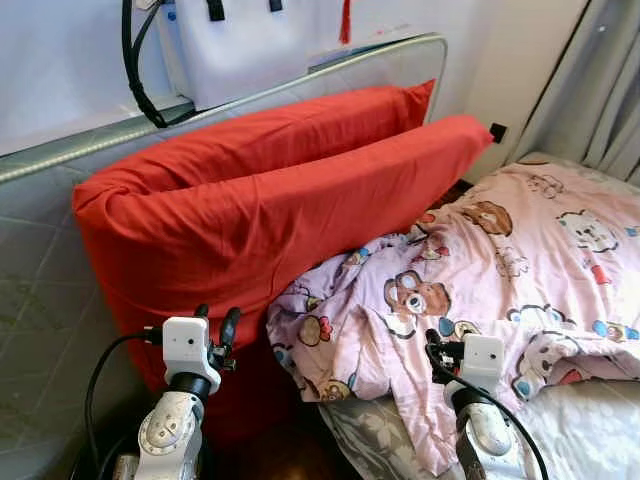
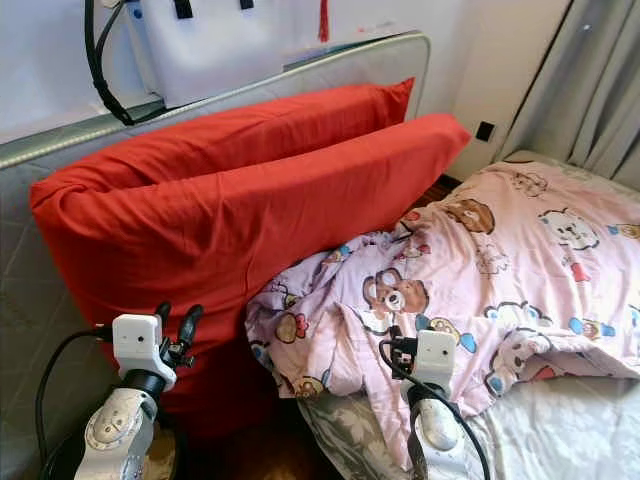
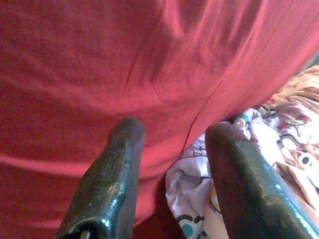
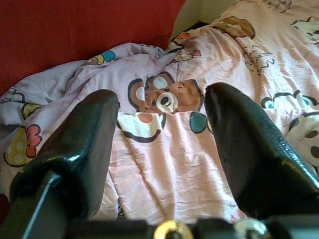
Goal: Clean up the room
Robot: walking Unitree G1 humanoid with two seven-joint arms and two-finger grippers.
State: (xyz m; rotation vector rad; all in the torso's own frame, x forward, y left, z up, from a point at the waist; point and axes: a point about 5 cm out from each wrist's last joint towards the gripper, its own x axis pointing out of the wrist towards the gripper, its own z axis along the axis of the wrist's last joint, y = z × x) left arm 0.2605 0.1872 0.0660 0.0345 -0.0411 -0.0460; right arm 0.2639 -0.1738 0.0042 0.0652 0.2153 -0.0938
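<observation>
— The left gripper [image 1: 216, 322], where is it?
— Low on the left, raised just in front of the big red pillow [image 1: 260, 200]. Its two black fingers [image 3: 112, 179] stand apart with nothing between them; the wrist view looks straight onto red cloth, with a corner of the quilt beside it.
— And that pillow?
— There is one long red pillow, folded over on itself, leaning against the grey padded headboard [image 1: 40, 250]. A white bag [image 1: 240, 45] and a black cable [image 1: 135, 70] hang over the headboard's top edge.
— What lies to the right of it?
— A pink quilt with cartoon bears [image 1: 500, 260], crumpled, spread over the bed. Its rumpled near corner touches the foot of the pillow and hangs over the mattress edge [image 1: 370, 430].
— And the right gripper [image 4: 162, 129]?
— It hovers over that near part of the quilt, fingers spread wide and holding nothing. A printed bear's face shows between them.
— Further right?
— Grey curtains [image 1: 600, 90] in the corner.
</observation>
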